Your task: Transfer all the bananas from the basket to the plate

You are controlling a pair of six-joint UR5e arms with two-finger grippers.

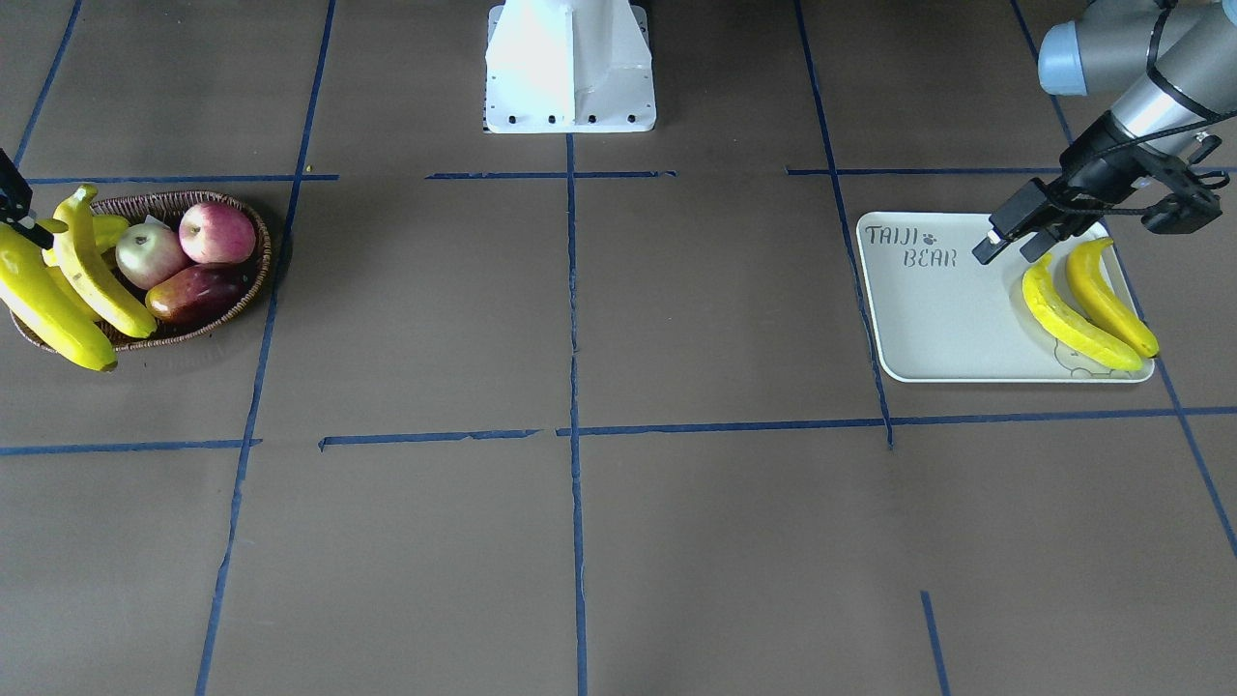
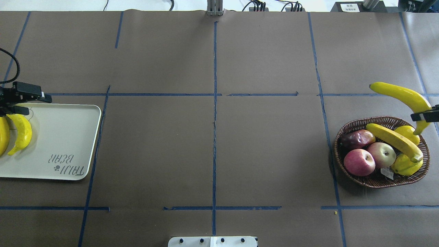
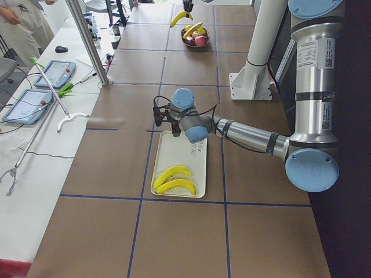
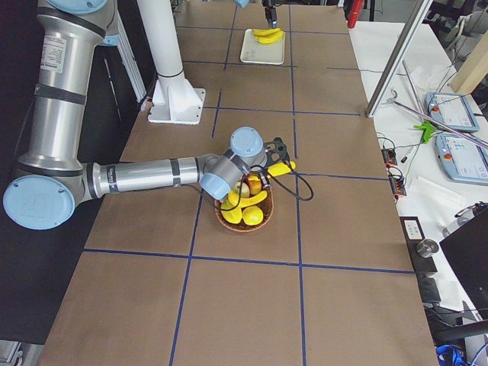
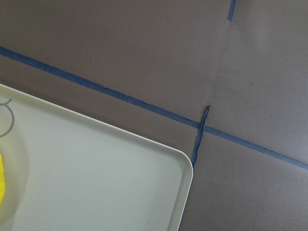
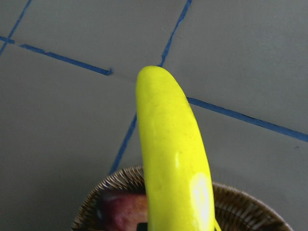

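Observation:
My right gripper is shut on a long yellow banana and holds it above the wicker basket's far rim; the banana fills the right wrist view. A second banana lies across the fruit in the basket. Two bananas lie side by side on the white tray. My left gripper is open and empty, well above the tray beside those bananas. The left wrist view shows a tray corner and a sliver of banana.
The basket also holds a red apple, a pale apple, a dark red fruit and two squat yellow fruits. The robot's white base stands at the middle. Blue tape lines cross the brown table.

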